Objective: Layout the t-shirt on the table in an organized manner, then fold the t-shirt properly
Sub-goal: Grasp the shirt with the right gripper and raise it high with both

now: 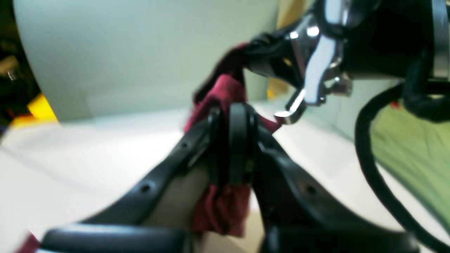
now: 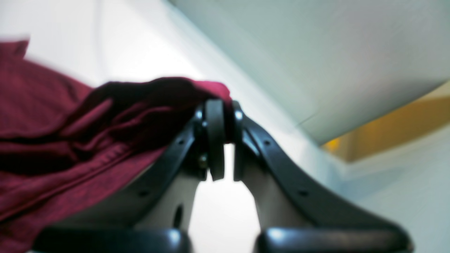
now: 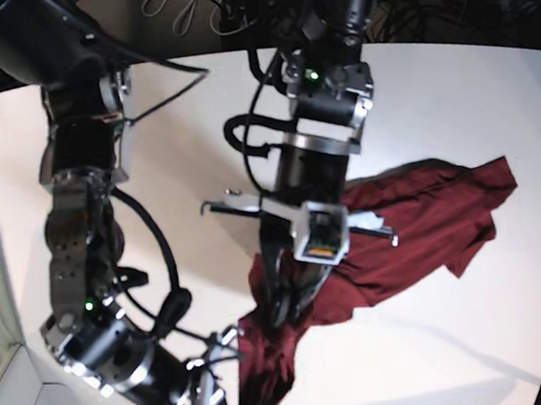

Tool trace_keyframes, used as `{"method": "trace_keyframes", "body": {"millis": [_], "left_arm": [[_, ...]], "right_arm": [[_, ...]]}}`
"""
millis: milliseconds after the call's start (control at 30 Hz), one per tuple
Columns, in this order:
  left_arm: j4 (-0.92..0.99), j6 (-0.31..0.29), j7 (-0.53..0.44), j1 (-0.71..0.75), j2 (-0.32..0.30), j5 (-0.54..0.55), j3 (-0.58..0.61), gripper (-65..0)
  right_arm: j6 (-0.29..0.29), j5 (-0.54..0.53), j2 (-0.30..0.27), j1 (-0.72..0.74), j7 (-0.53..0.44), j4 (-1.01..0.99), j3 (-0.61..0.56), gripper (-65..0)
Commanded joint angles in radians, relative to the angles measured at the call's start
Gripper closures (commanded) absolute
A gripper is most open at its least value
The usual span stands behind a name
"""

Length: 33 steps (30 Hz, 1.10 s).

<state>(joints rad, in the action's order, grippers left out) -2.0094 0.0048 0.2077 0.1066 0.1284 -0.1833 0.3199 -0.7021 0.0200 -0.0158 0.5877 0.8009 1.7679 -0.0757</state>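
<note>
Maroon knit everywhere up close: t-shirt [image 2: 52, 140] bunched and creased, pinched at one edge by the right hand [image 2: 221, 119], jaws clenched on a fold of cloth. Seen from the base view, same right hand [image 3: 230, 342] high above the near edge of the desk [image 3: 454, 94], a tail of fabric drooping from it toward the front rim.

Further in, left hand [image 1: 233, 140] also clamped tight on the t-shirt [image 1: 225, 95], cloth trapped between the black fingertips and spilling out below them. From the base view, left hand [image 3: 287, 303] raised high above the desk, holding the cloth up, just beyond the right one.

Beyond that, rest of the t-shirt [image 3: 419, 220] sprawled across the white desk toward the far right, rumpled, one corner pointing outward, no sleeve or hem lying straight.

Judged on progress: early days. Both grips secured, but nothing laid out yet — garment twisted, ridged with wrinkles, partly hanging rather than flat. Spreading and squaring up not yet done, likely by pulling the two held points apart; every fold after that not yet begun.
</note>
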Motion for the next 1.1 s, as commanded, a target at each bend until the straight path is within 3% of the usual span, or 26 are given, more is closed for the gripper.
{"method": "trace_keyframes", "body": {"millis": [0, 167, 300, 533, 667, 900, 1067], "left_arm": [[-0.018, 0.001, -0.023, -0.02, 0.01, 0.0, 0.002, -0.3], [-0.018, 0.002, -0.024, -0.098, 0.029, 0.005, -0.057, -0.3], [-0.018, 0.005, -0.017, -0.201, 0.029, 0.106, -0.132, -0.3], [-0.018, 0.108, -0.014, -0.324, 0.029, 0.118, -0.161, -0.3], [-0.014, 0.108, -0.014, -0.391, 0.029, 0.124, -0.19, -0.3], [-0.017, 0.108, -0.017, -0.483, 0.029, 0.12, -0.247, -0.3], [-0.018, 0.108, -0.021, -0.542, 0.029, 0.124, -0.316, -0.3]], "right_arm": [[0.004, -0.015, 0.004, 0.067, -0.028, 0.013, 0.0, 0.0], [0.004, -0.015, 0.009, 0.185, -0.028, -0.084, 0.0, 0.0], [0.004, -0.015, 0.015, 0.232, -0.03, -0.141, -0.003, 0.0], [0.004, -0.013, 0.03, 0.291, -0.033, -0.147, -0.017, 0.0], [0.005, -0.013, 0.03, 0.344, -0.033, -0.159, -0.049, 0.0], [0.054, -0.013, 0.032, 0.452, -0.031, -0.161, -0.051, 0.0], [0.065, -0.013, 0.061, 0.535, -0.033, -0.161, -0.051, 0.0]]}}
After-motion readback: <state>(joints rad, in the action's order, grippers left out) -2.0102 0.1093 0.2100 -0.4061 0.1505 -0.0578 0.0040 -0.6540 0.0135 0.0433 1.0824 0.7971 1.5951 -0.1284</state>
